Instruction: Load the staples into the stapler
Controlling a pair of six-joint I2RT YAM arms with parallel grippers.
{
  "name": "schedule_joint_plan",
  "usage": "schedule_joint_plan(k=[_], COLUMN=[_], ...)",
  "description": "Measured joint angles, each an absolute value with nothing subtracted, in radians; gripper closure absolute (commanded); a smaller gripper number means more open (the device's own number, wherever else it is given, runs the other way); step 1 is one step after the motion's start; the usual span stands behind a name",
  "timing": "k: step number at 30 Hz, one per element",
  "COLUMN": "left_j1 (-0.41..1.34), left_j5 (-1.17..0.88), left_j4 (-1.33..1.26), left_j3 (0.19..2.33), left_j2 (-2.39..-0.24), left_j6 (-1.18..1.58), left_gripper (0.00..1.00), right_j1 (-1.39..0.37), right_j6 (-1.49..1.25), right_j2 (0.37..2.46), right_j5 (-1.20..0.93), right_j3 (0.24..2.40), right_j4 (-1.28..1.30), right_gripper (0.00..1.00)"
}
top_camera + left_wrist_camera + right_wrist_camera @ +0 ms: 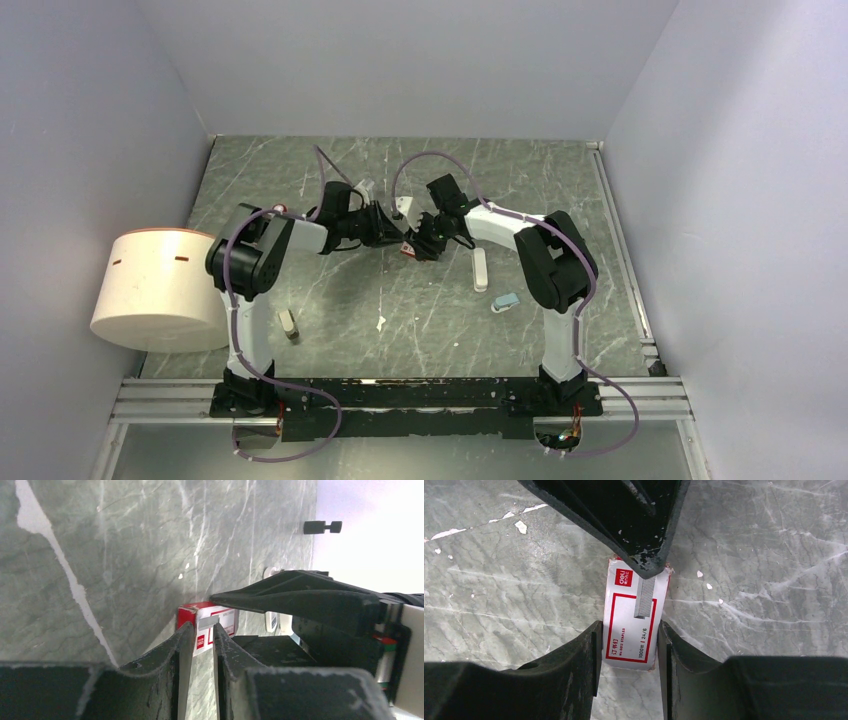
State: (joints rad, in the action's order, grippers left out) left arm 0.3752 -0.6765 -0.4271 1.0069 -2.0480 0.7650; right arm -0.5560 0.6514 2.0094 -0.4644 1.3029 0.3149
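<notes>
The little red-and-white staple box (631, 630) lies flat on the table at the middle (409, 248). My right gripper (629, 629) has one finger against each long side of the box's near end and is shut on it. My left gripper (202, 629) comes from the other side, its fingertips (648, 566) at the far end of the box (220, 622), with a narrow gap and nothing between them. No loose dark-grey staples show. The beige stapler (289, 323) lies apart on the near left, by the left arm.
A long white stapler (480, 268) and a small light-blue stapler (506, 302) lie right of the box by the right arm. A big white cylinder (160, 290) stands at the left table edge.
</notes>
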Motion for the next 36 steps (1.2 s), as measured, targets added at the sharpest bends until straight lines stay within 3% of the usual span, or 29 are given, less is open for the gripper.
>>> schedule_joint_plan(k=[9,17,28,36], left_j1=[0.377,0.377,0.383,0.384], left_j5=[-0.677,-0.673,-0.651,-0.639], left_j4=[-0.448,-0.443,-0.411,-0.4], left_j3=[1.006,1.005,1.005,1.005], left_j2=[-2.038,-2.039,-2.043,-2.043], left_j6=[0.764,0.756,0.731,0.719], left_gripper=[0.68,0.73,0.69,0.84], right_j1=[-0.558,-0.561,-0.564,-0.564], right_j6=[0.648,0.644,0.644,0.644], right_j2=[2.009,2.009,2.009,2.01], right_j5=[-0.459,-0.456,-0.454,-0.453], right_j3=[1.303,1.303,1.303,1.303], right_j4=[0.315,0.312,0.311,0.31], right_gripper=[0.58,0.59,0.59,0.59])
